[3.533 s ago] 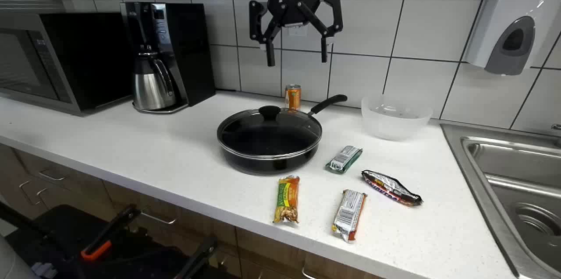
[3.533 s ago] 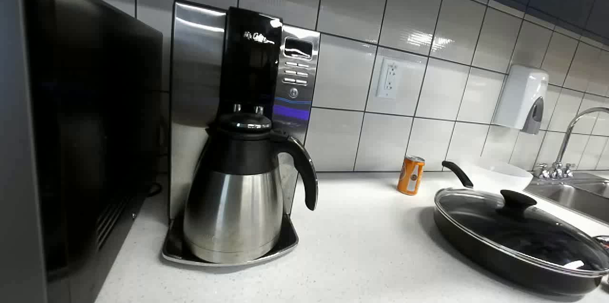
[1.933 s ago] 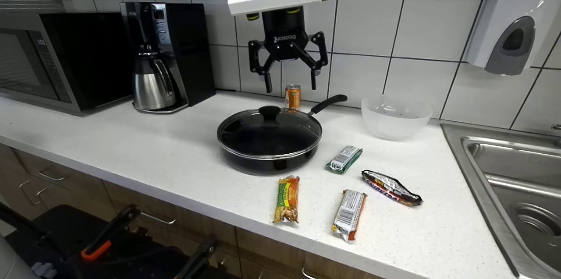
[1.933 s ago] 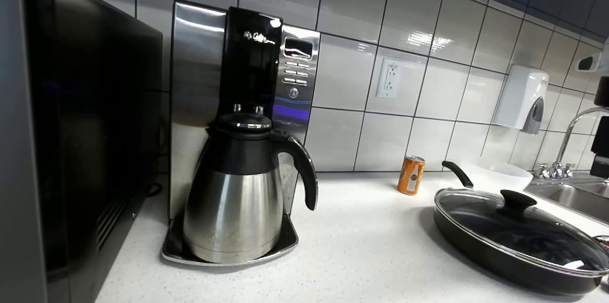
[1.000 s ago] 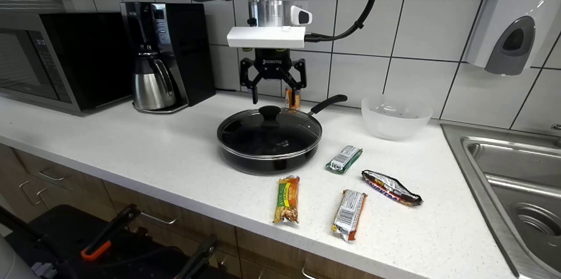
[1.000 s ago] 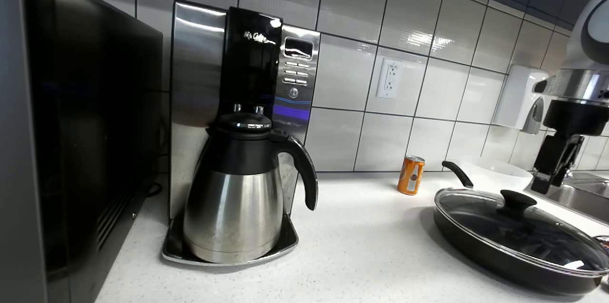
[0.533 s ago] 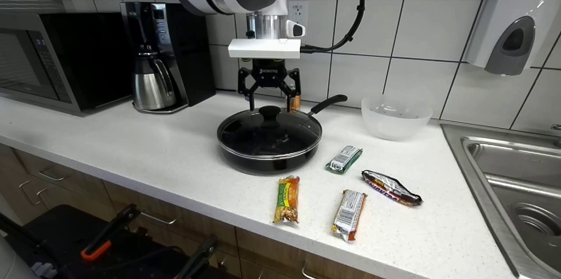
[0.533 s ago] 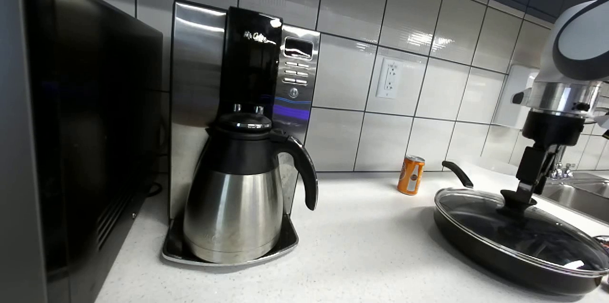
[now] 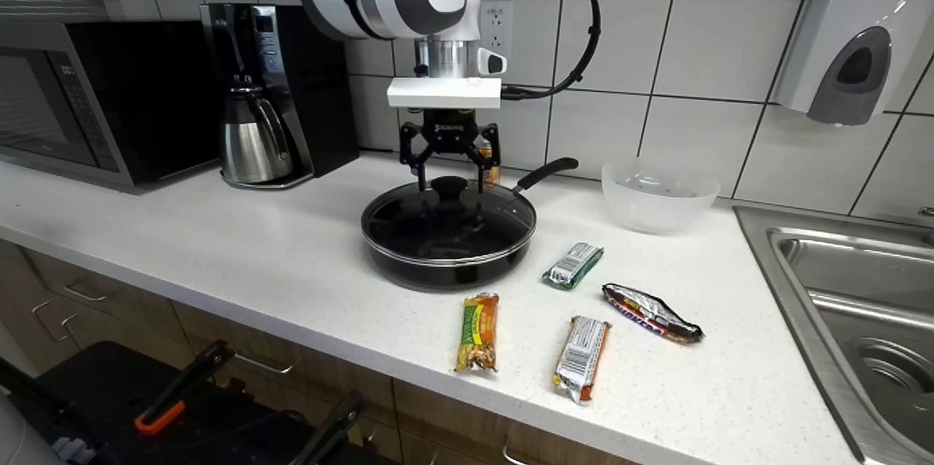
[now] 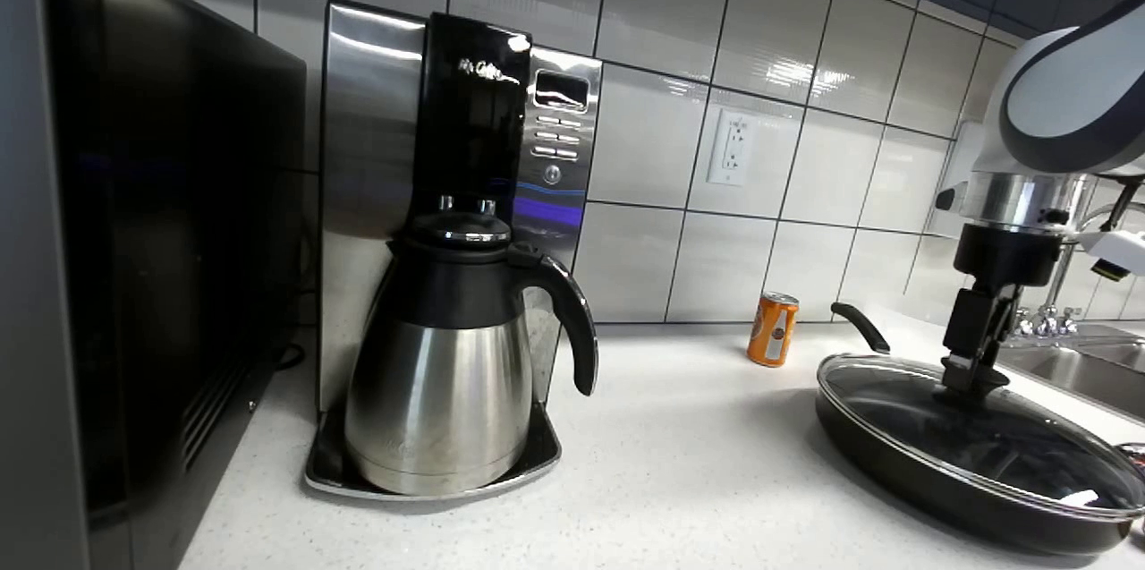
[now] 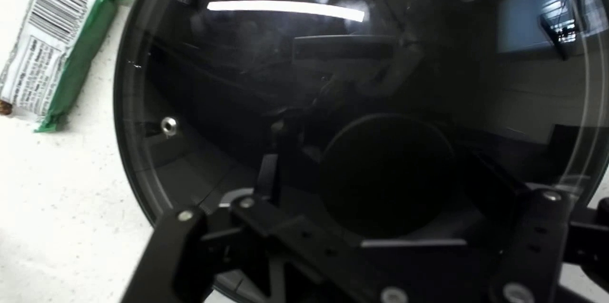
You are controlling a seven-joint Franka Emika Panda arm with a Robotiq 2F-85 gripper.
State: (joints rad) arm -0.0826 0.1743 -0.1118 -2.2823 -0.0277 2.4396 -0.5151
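Gripper (image 9: pixel 451 188), black: released, fingers (image 11: pixel 267 174) spread to either side of the knob (image 11: pixel 387 174), a visible gap between it and each of them. Lid (image 9: pixel 467 235), glass, steel-rimmed, bearing the black knob at its middle; seated on the pan. Pan (image 9: pixel 438 279), black, standing on the counter (image 9: pixel 255 246); handle (image 9: pixel 551 171) angled back toward the tiled wall (image 9: pixel 598 122). Can (image 10: pixel 773 330), orange, upright behind the pan, near the wall. Bars, wrapped, four: green bar (image 9: pixel 573 265), just beside the pan; yellow bar (image 9: pixel 478 332), in front of it; orange-edged bar (image 9: pixel 581 358), near the counter's front edge; dark-edged bar (image 9: pixel 651 313), lying toward the sink (image 9: pixel 846 268). Bowl (image 9: pixel 657 213), translucent, past the handle, near the wall. Dispenser (image 9: pixel 850 34), white and grey, wall-mounted. Outlet (image 10: pixel 732 148), white, set in the wall. Coffee maker (image 10: pixel 474 123), black and steel, with steel carafe (image 10: pixel 443 391) in place. Microwave (image 9: pixel 139 93), dark, alongside the coffee maker.
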